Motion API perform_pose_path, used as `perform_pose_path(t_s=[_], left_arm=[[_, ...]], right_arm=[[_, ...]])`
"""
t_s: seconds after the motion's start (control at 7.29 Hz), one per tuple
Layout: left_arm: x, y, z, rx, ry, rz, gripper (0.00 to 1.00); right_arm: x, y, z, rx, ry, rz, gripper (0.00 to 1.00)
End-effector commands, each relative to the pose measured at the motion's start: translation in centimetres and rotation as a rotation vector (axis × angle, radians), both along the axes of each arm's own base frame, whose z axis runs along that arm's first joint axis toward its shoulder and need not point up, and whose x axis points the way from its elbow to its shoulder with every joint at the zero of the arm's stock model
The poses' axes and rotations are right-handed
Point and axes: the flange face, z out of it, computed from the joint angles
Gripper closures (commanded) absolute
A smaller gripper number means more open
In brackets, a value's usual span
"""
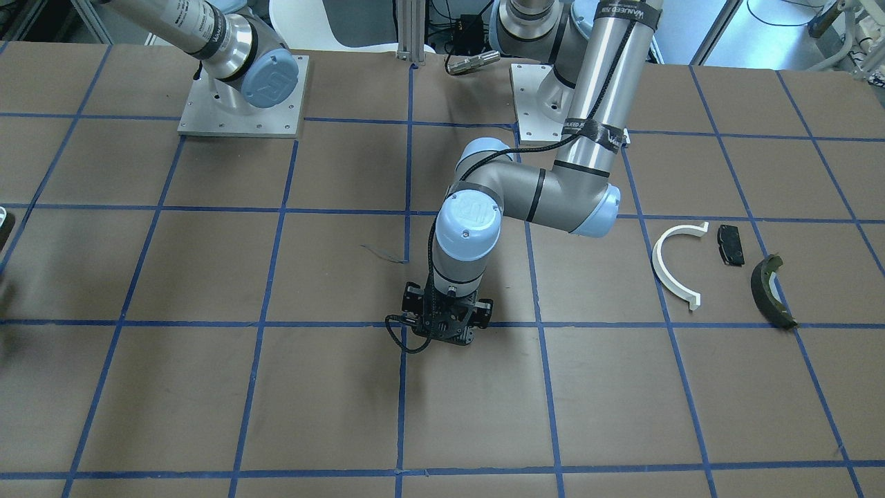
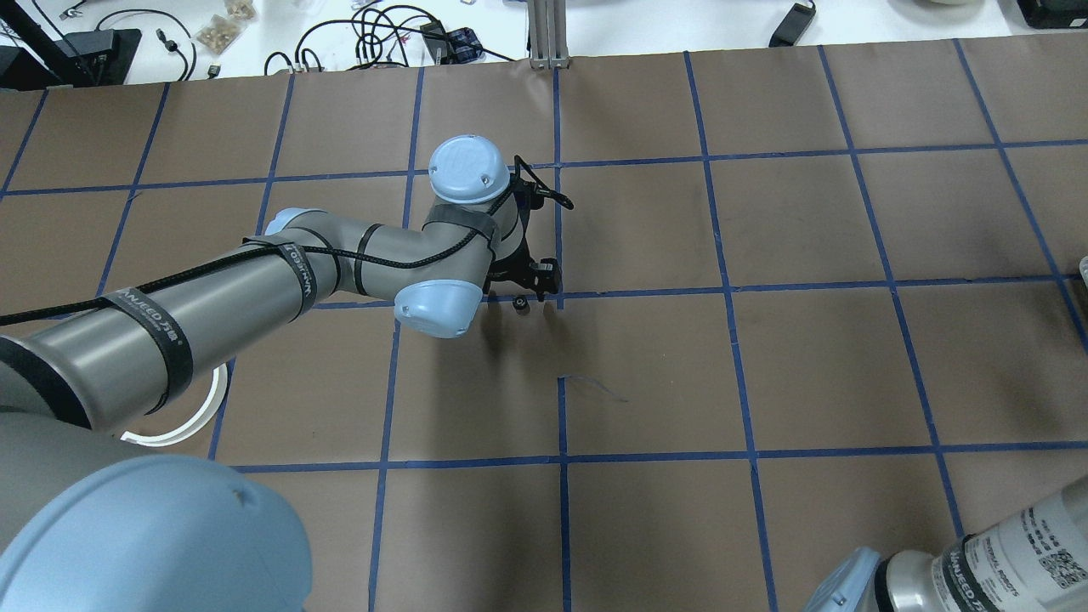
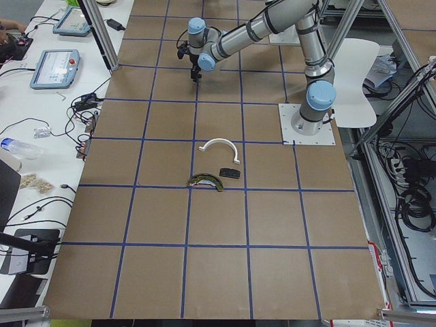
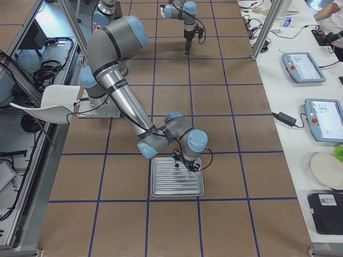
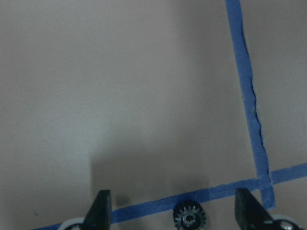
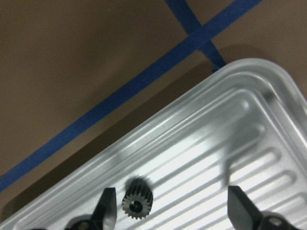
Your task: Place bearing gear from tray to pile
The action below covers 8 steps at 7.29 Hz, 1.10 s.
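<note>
Nearest the right wrist camera, at 6 o'clock, the right gripper [image 6: 172, 211] hangs empty, jaws spread wide, over the gear [image 6: 137, 199] lying in the tray [image 6: 216, 143]. We judge pickup to be in hand: centre, descend, close. Farther off, the left gripper [image 5: 172, 211], jaws likewise open, straddles a second gear [image 5: 189, 219] on the tape line [image 5: 247, 96]. In the front view the pile [image 1: 731, 244] lies at its 3 o'clock, well apart.

My desk [image 1: 207, 387] is brown with a blue tape grid; my tray [image 6: 249, 143] ribbed silver; the gear [image 6: 137, 199] black; the half-ring [image 1: 657, 263] white; the shoe [image 1: 760, 290] olive-edged.
</note>
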Motion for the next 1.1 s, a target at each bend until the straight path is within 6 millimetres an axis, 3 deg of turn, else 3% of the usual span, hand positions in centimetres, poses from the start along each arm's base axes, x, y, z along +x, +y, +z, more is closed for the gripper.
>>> perform_pose_path(t_s=[0.0,0.14,0.27,0.41,0.55,0.96], left_arm=[[-0.1,1.1,-0.4,0.015,-0.007,-0.01,0.22],[0.0,1.1,-0.5,0.015,-0.005,-0.01,0.3],[0.1,0.8,-0.4,0.011,-0.004,-0.01,0.5],[0.2,0.6,-0.3,0.007,-0.005,-0.01,0.81],[0.4,0.3,-0.2,0.003,-0.004,-0.005,1.0],[1.2,-0.3,1.6,-0.026,0.002,-0.007,1.0]], right_arm=[[0.8,1.0,-0.6,-0.018,0.039,-0.125,0.19],[1.7,2.6,-0.7,-0.034,0.064,-0.177,0.2],[2.9,4.0,0.2,-0.058,0.107,-0.176,0.21],[3.6,4.6,0.1,-0.079,0.128,-0.17,0.22],[3.6,4.6,0.1,-0.084,0.133,-0.169,0.23],[2.4,4.0,0.7,-0.1,0.147,-0.175,0.23]])
